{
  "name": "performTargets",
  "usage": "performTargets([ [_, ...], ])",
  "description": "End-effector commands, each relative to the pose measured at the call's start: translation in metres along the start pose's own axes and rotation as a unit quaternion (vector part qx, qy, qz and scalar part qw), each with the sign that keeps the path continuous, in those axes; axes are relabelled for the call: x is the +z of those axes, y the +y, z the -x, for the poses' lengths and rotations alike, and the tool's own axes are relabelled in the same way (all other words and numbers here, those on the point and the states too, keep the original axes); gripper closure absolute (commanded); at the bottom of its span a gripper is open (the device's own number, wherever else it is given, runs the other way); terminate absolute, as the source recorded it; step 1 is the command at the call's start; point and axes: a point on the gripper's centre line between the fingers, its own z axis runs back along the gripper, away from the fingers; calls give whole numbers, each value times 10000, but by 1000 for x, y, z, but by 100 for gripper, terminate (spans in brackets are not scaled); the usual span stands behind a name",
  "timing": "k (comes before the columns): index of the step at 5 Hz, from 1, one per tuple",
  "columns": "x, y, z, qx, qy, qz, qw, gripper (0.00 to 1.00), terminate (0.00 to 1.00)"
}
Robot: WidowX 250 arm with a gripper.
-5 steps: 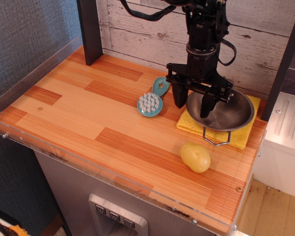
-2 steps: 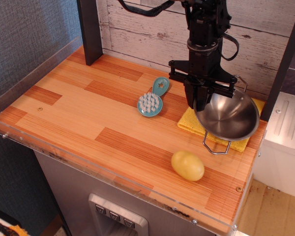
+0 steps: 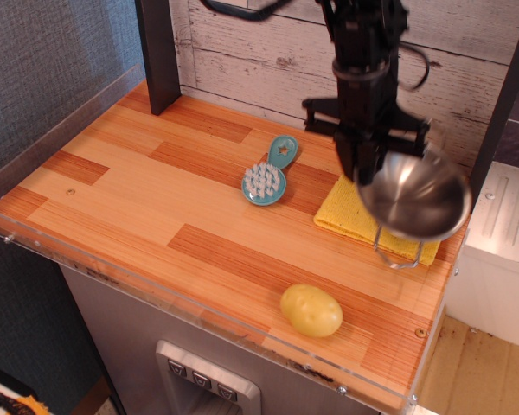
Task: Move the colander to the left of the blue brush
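The colander (image 3: 418, 197) is a shiny steel bowl with wire loop handles, tilted and lifted above the yellow cloth (image 3: 355, 216) at the right of the table. My gripper (image 3: 366, 166) is shut on the colander's left rim and holds it in the air. The blue brush (image 3: 268, 175) lies on the table to the left of the gripper, bristles up, handle with star cut-out pointing to the back. The brush is apart from the colander.
A yellow potato (image 3: 311, 310) lies near the table's front edge. A dark post (image 3: 158, 52) stands at the back left. A clear low wall (image 3: 52, 130) runs along the left and front edges. A white plank wall stands behind.
My gripper closed on the colander's rim and lifted it up off the cloth, tilting it. The potato rolled left and toward the front edge.
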Motion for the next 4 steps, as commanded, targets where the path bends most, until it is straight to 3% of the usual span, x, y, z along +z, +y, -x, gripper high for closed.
performTargets([
  [1, 62, 75, 27, 562, -441, -393, 9967, 100, 0],
  [3, 71, 171, 51, 978, -130, -805, 9919, 100, 0],
  [4, 71, 212, 44, 1145, -81, -818, 9900, 100, 0],
])
